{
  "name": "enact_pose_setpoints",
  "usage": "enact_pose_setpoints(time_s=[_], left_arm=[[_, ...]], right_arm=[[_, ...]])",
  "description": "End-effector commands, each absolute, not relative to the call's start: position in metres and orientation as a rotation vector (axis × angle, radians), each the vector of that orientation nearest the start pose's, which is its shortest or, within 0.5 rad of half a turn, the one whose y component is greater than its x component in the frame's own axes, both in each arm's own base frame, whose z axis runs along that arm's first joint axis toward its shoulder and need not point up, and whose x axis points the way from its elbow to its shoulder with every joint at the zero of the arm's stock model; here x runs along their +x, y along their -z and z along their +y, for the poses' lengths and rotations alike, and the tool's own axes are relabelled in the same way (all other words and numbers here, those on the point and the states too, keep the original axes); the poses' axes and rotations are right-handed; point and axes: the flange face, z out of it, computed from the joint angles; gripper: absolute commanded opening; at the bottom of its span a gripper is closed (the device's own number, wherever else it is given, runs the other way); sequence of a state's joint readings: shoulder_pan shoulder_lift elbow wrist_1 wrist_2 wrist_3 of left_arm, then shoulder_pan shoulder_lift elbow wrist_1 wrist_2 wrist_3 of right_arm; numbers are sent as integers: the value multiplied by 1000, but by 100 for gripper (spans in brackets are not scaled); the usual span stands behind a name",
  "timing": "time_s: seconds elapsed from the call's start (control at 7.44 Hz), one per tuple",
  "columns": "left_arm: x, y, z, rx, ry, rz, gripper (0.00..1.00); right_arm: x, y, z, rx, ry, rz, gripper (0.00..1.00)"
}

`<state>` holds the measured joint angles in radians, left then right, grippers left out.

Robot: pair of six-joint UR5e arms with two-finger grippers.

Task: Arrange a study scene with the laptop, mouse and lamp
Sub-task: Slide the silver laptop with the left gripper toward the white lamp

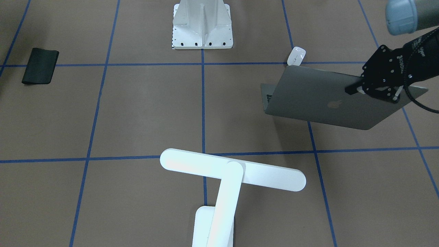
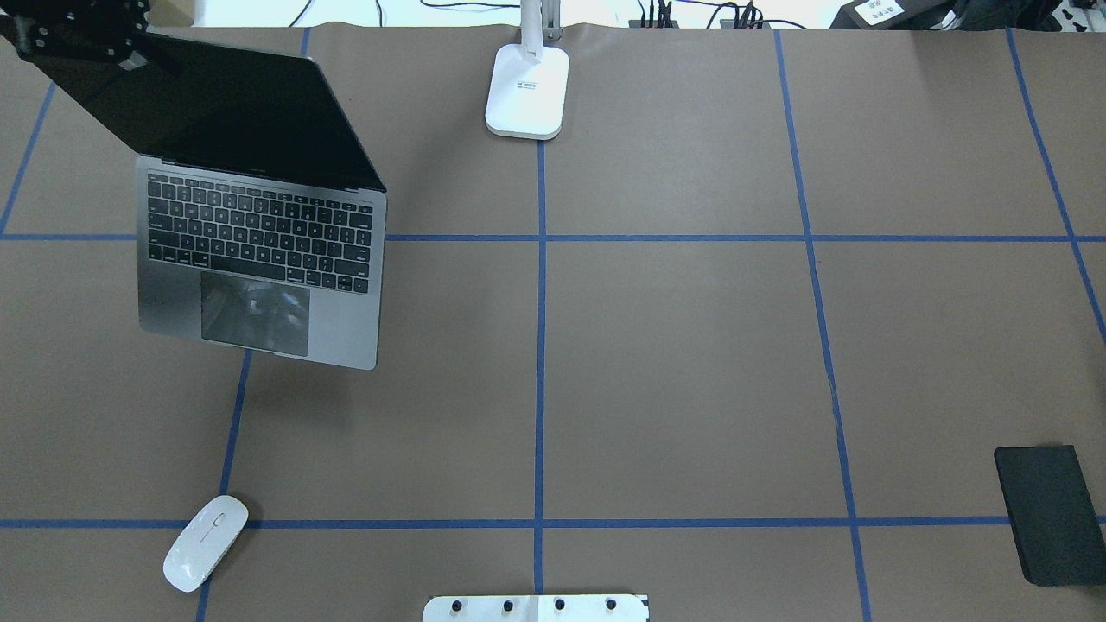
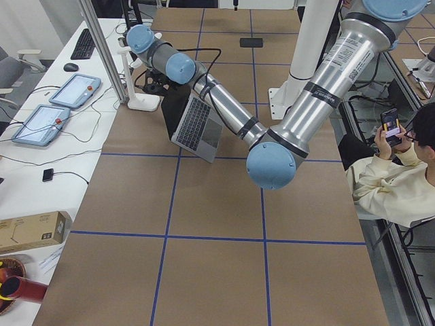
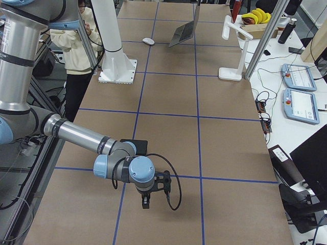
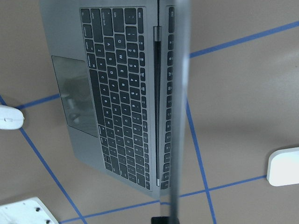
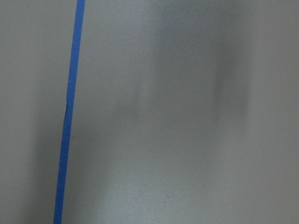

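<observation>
The grey laptop (image 1: pixel 319 99) hangs open over the table's left, keyboard (image 2: pixel 259 250) up and dark screen raised. My left gripper (image 1: pixel 375 92) is shut on the top edge of its lid; the left wrist view sees that lid edge-on above the keys (image 5: pixel 117 93). The white mouse (image 2: pixel 206 542) lies on a blue tape line, on the robot's side of the laptop. The white lamp (image 1: pixel 233 173) stands at the far middle edge, base (image 2: pixel 527 91) on the table. My right gripper (image 4: pixel 147 201) hangs low over bare table; it is open.
A flat black mat (image 2: pixel 1050 514) lies at the near right. The white bolted pedestal (image 1: pixel 202 25) sits at the robot's base. Blue tape lines grid the brown table. A seated person (image 3: pixel 387 183) is beside the table, behind the robot.
</observation>
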<state>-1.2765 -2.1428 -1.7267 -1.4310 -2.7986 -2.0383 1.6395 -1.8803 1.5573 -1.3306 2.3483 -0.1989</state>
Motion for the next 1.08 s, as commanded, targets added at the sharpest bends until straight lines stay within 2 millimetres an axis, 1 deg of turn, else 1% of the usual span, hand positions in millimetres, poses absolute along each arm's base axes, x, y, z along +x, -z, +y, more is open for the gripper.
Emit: enact_pose_setpoints(time_s=[0.0,0.27,0.4,0.54,0.67,0.81,0.94], left_arm=[[197,-209,-624,-941,1185,989,0],[240,-195,-626,-923,1251,984,0],[265,-186,-629,-911,1282,1006,0],[287,-185,-631,-877,1319,1045,0],[301,-191,-633,-844,1343,1071,0],[305,-199,-640,-827,1348,1081,0],[312,-204,-650,-799,1349,1108,0]], right_arm=[[86,-771,-331,17,89,-784,100],[85,-773,-330,13,91,-784,100],[85,-774,-329,12,90,-784,100],[85,-775,-329,9,89,-785,100],[85,-775,-329,9,89,-786,100],[84,-775,-329,8,88,-792,100],[84,-775,-328,7,87,-792,100]])
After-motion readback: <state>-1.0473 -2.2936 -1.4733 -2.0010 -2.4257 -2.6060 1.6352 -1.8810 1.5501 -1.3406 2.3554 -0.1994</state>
